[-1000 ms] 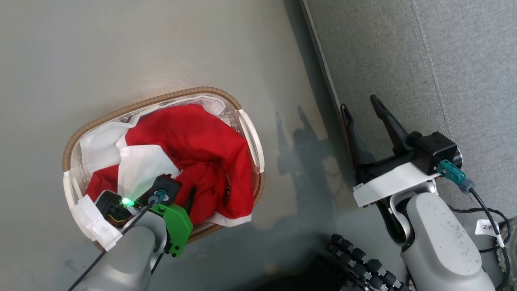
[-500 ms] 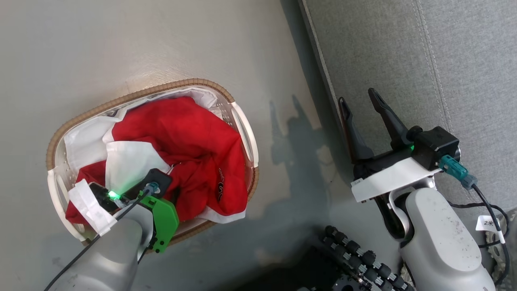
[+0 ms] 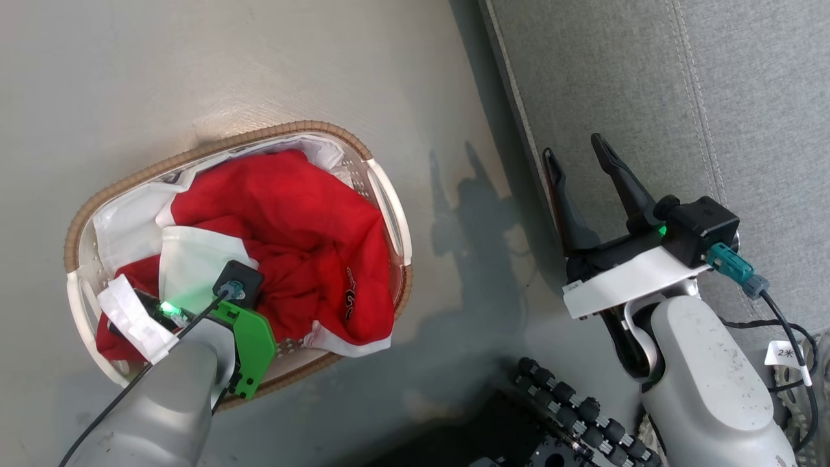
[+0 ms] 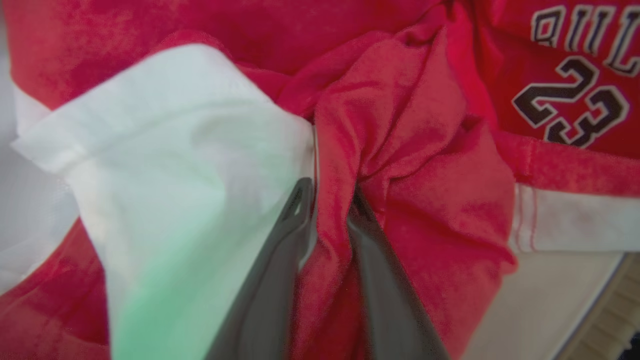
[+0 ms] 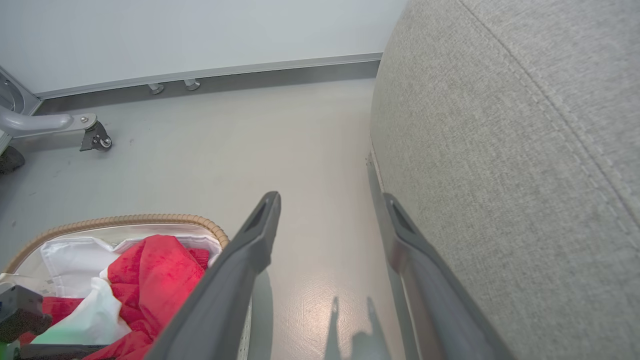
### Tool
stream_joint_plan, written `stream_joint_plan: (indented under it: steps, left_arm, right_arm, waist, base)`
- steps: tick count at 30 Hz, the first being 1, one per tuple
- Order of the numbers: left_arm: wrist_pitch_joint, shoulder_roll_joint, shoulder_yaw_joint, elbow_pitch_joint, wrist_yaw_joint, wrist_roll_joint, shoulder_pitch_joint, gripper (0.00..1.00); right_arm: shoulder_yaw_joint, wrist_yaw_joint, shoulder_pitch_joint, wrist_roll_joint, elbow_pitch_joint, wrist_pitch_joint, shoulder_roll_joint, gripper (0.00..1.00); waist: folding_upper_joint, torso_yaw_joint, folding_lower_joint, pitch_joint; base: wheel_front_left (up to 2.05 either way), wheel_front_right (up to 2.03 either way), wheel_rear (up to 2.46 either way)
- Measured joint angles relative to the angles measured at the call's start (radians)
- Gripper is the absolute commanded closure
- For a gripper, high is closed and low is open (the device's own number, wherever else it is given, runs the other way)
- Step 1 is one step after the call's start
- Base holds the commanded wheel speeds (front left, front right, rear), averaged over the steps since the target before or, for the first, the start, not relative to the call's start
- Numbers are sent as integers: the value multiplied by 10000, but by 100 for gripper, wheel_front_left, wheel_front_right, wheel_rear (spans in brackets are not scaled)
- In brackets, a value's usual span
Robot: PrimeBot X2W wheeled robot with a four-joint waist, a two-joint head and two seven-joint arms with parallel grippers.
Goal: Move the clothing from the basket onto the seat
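The clothing (image 3: 292,220) is a heap of bright red fabric with white panels, lying in the white basket with the brown woven rim (image 3: 214,146) on the floor. My left arm reaches down into the basket, its wrist (image 3: 237,285) over the heap. In the left wrist view my left gripper (image 4: 330,189) is shut on a raised fold of the red clothing (image 4: 415,150), beside a white panel. My right gripper (image 3: 574,148) stands open and empty at the edge of the grey seat (image 3: 648,84). The right wrist view shows the same gripper (image 5: 331,199) beside the seat (image 5: 500,125).
The white liner (image 3: 123,220) lines the basket's far left. Grey floor (image 3: 259,65) lies around the basket. My base with black rollers (image 3: 570,402) sits at the bottom. A metal leg with a caster (image 5: 95,137) stands by the wall's baseboard (image 5: 250,77).
The head view has shifted, so the basket sits further left in it. My left fingers have closed on a fold of the red clothing. The right gripper is still open.
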Motion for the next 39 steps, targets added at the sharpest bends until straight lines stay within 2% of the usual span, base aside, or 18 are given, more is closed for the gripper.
stream_joint_plan:
  steps: [9,20,28,34,39]
  left_arm:
    - [-334,-46,102,46,0,-495,339,100]
    - [-980,-462,320,-297,50,-848,1249,100]
    - [-1018,-437,999,-2102,303,-817,2316,100]
    - [-1020,-378,1638,-3342,399,-362,3201,100]
    - [-1018,-401,2479,-4194,445,-92,3825,100]
  right_arm:
    - [-48,0,1,58,130,0,4,0]
    - [-199,0,364,-240,351,0,12,0]
    - [-401,0,990,-573,573,0,13,0]
    - [-512,0,1474,-773,731,0,17,0]
    - [-529,0,1835,-848,834,0,19,0]
  waist:
    - [0,71,0,-475]
    - [0,349,0,-1794]
    - [0,782,-1,-3040]
    - [0,1155,-1,-3947]
    - [0,1493,-1,-4662]
  base:
    - [0,0,0]
    - [0,0,0]
    - [0,0,0]
    - [0,0,0]
    - [0,0,0]
